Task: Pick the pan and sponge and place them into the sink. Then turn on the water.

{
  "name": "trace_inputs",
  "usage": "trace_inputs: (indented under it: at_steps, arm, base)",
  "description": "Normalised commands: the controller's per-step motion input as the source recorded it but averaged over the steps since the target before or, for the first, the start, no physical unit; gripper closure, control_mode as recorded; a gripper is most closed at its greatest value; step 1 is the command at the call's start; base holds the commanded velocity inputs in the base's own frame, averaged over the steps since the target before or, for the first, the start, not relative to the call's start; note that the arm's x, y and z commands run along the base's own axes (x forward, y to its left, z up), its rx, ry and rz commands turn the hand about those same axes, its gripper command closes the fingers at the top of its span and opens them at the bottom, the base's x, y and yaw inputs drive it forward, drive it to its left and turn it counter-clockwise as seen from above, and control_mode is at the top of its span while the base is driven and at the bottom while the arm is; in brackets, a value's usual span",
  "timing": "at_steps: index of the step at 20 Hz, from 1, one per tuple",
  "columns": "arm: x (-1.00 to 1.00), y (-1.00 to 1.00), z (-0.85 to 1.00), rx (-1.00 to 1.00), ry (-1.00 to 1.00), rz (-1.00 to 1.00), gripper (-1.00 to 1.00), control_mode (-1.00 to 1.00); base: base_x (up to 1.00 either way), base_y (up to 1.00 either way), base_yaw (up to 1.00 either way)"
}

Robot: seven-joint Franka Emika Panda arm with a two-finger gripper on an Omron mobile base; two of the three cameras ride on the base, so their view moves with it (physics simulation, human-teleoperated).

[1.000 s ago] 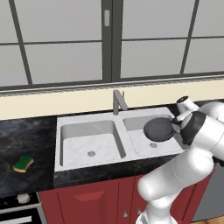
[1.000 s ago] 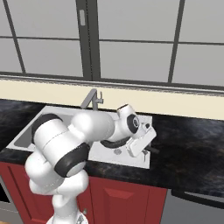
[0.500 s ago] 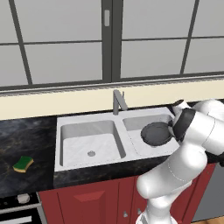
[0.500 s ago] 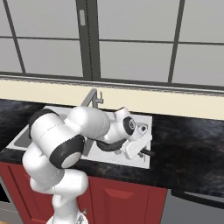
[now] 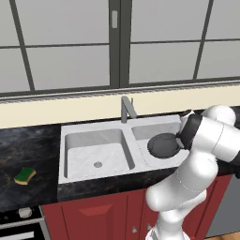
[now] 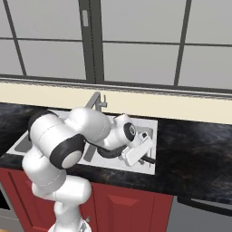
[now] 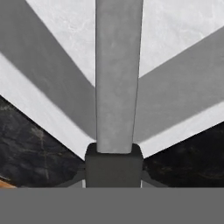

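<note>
- Small round black frying pan (image 5: 163, 144) is held up above the right bowl of the white-grey double-basin sink (image 5: 96, 140).
- Pincer (image 7: 114, 162) is clamped on the pan's thin straight handle (image 7: 118, 74), seen in the hand view.
- Pan is likely handling stiff and weighty; holding the handle close to the bowl looks steadiest.
- Yellow-green rectangular sponge (image 5: 25, 176) is lying on the dark tabletop (image 5: 28, 150), well left of the sink; probably soft, light, best pinched across its short sides.

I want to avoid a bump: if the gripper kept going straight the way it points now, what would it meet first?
Probably the sink's white basin wall or corner, right behind the pan handle that the gripper is shut on; how far off is unclear.
</note>
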Motion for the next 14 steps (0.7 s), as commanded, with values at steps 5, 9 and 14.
trace_inputs:
  at_steps: [5,9,14]
  arm:
    - [0.31,0.03,-0.21,0.00,0.00,-0.01,1.00,-1.00]
    - [0.35,0.09,-0.04,0.03,-0.02,0.00,1.00,-1.00]
    - [0.33,0.09,-0.04,0.04,0.01,0.00,1.00,-1.00]
  base:
    - [0.00,0.00,0.00]
    - [0.00,0.00,0.00]
    - [0.00,0.00,0.00]
